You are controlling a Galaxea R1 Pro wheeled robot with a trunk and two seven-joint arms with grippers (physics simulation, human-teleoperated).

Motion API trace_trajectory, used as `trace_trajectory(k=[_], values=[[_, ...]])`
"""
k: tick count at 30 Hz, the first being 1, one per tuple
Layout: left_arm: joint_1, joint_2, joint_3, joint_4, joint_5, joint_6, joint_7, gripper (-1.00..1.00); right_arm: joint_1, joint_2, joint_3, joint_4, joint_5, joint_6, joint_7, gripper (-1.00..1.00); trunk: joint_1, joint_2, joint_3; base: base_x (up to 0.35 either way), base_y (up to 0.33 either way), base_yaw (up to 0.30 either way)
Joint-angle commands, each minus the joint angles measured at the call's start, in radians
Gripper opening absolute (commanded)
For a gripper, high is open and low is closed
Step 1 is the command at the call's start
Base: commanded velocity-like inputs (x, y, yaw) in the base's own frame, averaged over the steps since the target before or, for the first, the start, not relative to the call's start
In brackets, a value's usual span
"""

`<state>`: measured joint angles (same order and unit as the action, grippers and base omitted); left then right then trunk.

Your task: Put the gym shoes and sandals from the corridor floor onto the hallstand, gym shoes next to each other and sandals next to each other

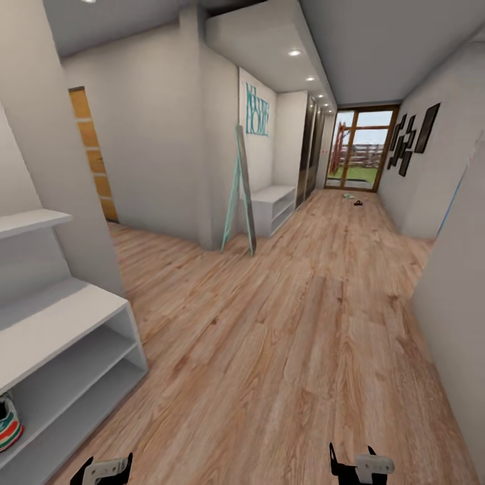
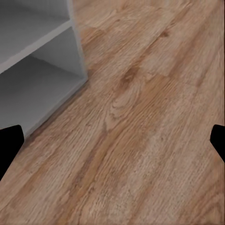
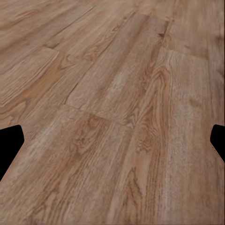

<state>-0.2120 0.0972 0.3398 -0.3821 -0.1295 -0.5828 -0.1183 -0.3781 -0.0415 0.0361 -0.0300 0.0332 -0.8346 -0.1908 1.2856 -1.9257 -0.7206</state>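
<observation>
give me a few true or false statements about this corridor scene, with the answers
1. The left gripper holds a shoe. False: its fingers are spread apart with only bare corridor floor between them.
2. A gym shoe sits inside the hallstand, in its upper shelf row. True.
3. The right gripper is open and empty. True.
4. The hallstand is on the robot's right. False: it stands on the left in the head view.
5. Small items lie on the floor far down the corridor, near the glass door. True, though too small to identify.
</observation>
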Motion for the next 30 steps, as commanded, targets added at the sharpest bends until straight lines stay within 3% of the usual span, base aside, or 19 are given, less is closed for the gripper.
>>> trace_trajectory(k=[1, 14, 30], values=[[0.000, -0.001, 0.009, 0.000, -0.010, -0.004, -0.005, 1.00, -0.001, 0.000, 0.004, 0.001, 0.004, -0.001, -0.007, 1.00, 0.000, 0.000, 0.000, 0.154, 0.000, -0.285], [0.000, -0.001, 0.011, 0.000, -0.010, -0.003, -0.004, 1.00, -0.001, 0.000, 0.004, 0.001, 0.003, -0.001, -0.007, 1.00, 0.000, 0.000, -0.003, 0.304, 0.000, -0.279], [0.000, -0.001, 0.010, 0.000, -0.010, -0.003, -0.004, 1.00, -0.001, 0.002, 0.004, 0.000, 0.002, -0.001, -0.007, 1.00, 0.000, 0.000, -0.024, 0.336, 0.000, -0.197]])
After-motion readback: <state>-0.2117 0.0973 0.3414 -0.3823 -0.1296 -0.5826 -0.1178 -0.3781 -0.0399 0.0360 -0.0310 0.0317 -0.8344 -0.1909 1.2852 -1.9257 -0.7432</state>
